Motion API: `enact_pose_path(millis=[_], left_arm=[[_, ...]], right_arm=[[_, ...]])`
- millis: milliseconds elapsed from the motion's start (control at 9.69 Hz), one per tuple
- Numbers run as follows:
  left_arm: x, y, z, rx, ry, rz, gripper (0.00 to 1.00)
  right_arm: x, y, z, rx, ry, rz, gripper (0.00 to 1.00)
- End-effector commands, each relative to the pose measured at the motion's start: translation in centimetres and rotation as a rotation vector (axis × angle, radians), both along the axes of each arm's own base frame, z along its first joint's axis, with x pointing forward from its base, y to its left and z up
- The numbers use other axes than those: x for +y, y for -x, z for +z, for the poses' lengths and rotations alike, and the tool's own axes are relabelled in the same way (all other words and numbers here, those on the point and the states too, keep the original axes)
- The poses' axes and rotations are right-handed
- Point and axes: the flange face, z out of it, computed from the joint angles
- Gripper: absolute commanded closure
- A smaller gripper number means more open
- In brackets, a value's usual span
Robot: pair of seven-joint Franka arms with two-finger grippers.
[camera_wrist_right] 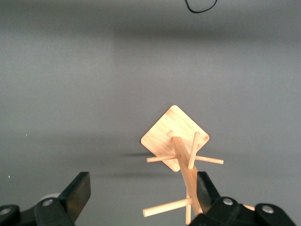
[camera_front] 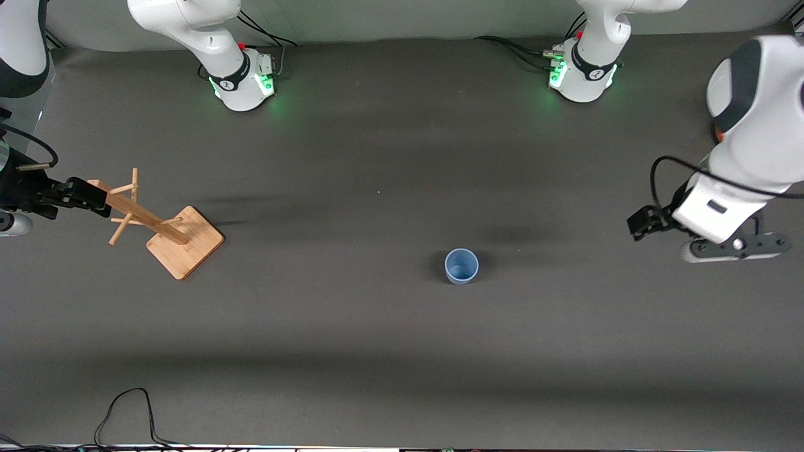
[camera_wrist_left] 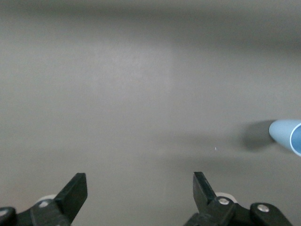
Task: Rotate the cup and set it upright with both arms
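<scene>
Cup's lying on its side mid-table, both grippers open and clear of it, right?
Not quite: the cup stands upright, mouth up, as the front view shows. The rest holds: the left gripper and right gripper are open and clear of it.

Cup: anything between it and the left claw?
Nothing visible. The cup stands mouth up on bare mat; the open left claw hangs toward the left arm's end, with only mat between. The peg rack is by the right claw.

A small light-blue cup [camera_front: 461,265] is seen standing upright on the dark desk [camera_front: 377,326], its open mouth facing up. It is placed toward the left arm's end, well apart from both arms.
</scene>
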Motion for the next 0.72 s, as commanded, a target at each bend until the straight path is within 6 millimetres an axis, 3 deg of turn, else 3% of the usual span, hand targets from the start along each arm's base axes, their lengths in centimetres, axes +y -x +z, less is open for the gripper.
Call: enact_pose_path(millis=[0,206,619], left_arm=[[0.2,0.9,2.4,0.038,0.008,-0.003,0.0],[1.1,1.2,3.0,0.059,0.072,0.026,0.0],[1.0,2.3,5.1,0.011,0.066,0.019,0.0]], right_arm=[[0.9,0.3,0.2,0.006,-0.075,-0.01,0.0],[1.2,0.3,0.1,0.011,-0.072,-0.011,0.0],[1.0,0.4,0.2,0.014,-0.068,-0.013,0.0]])
